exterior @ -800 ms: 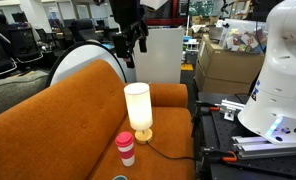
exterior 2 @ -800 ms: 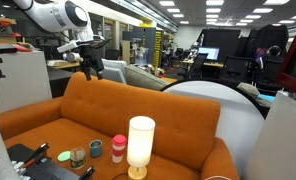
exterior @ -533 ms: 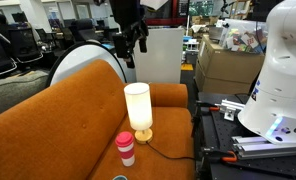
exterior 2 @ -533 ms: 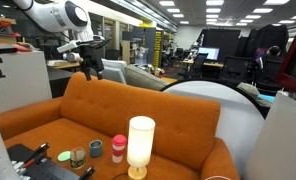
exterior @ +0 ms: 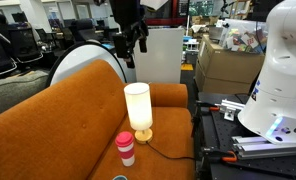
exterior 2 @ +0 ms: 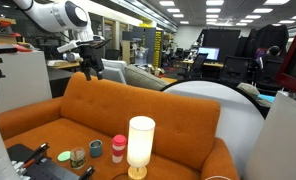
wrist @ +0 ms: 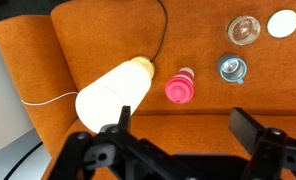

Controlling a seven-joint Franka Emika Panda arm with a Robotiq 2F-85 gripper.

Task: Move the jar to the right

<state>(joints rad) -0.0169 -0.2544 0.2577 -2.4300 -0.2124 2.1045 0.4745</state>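
The jar (exterior 2: 78,156) is small, squat and glassy, dull brownish-olive, and stands on the orange sofa seat left of the pink-topped tumbler. From above in the wrist view it is a clear round rim (wrist: 244,29) near the top right. My gripper (exterior 2: 89,65) hangs high above the sofa back, far from the jar; it also shows in an exterior view (exterior: 135,45). In the wrist view its fingers (wrist: 185,115) are spread wide with nothing between them.
A tall white cylinder lamp (exterior 2: 140,146) with a cord stands on the seat, with the pink-topped white tumbler (exterior 2: 118,148) beside it. A small dark-topped container (exterior 2: 96,149) sits between the tumbler and the jar, and a green lid (exterior 2: 63,156) lies further left. The sofa back (exterior 2: 138,100) rises behind them.
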